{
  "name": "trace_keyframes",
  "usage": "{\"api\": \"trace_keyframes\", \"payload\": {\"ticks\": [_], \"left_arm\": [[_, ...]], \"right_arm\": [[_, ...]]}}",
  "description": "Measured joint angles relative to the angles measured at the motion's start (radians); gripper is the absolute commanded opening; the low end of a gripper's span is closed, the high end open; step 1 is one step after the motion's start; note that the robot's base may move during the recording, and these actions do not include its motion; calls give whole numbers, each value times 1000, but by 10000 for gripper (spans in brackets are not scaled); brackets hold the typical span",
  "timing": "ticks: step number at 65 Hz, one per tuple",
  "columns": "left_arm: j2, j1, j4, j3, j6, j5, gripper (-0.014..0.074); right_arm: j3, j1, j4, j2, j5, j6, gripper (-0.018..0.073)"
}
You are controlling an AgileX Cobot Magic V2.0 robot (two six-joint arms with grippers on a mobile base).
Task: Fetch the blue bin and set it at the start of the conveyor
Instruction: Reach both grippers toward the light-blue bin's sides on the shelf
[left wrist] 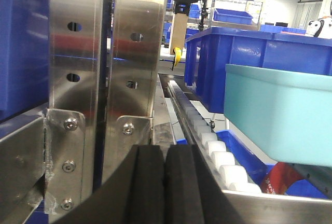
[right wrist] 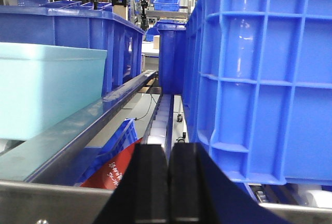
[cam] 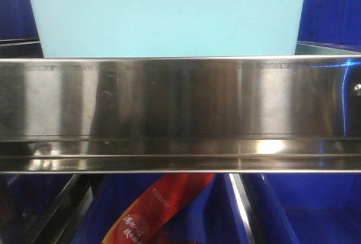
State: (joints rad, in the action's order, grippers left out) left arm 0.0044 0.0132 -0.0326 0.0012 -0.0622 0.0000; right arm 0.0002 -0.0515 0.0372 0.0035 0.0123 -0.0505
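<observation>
The blue bin (cam: 166,15) is a pale turquoise tub sitting on the shelf behind a shiny steel rail (cam: 180,94), straight ahead in the front view. It also shows at the right of the left wrist view, blue bin (left wrist: 282,112), and at the left of the right wrist view, blue bin (right wrist: 46,92). My left gripper (left wrist: 166,156) is shut with nothing in it, low beside a steel shelf post (left wrist: 98,79), left of the bin. My right gripper (right wrist: 169,154) is shut and empty, to the right of the bin. The conveyor start is out of view.
Dark blue crates flank the bin: one behind it (left wrist: 244,63) and a large one close on the right (right wrist: 264,73). White rollers (left wrist: 218,151) line the shelf track. A red package (cam: 152,210) lies in a blue crate on the lower shelf.
</observation>
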Motion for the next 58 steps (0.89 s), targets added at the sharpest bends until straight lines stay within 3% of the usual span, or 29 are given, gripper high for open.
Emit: {"api": "trace_keyframes", "payload": {"ticks": [36,52,58], "left_arm": [[0,0,33,0,0,-13,-111],[0,0,33,0,0,-92,-111],[0,0,33,-19,0,-38,-111]], "right_arm": [[0,0,0,0,0,0,-162],[0,0,0,0,-28,0,-162],[-4,2,0,0,-55,0,-162]]}}
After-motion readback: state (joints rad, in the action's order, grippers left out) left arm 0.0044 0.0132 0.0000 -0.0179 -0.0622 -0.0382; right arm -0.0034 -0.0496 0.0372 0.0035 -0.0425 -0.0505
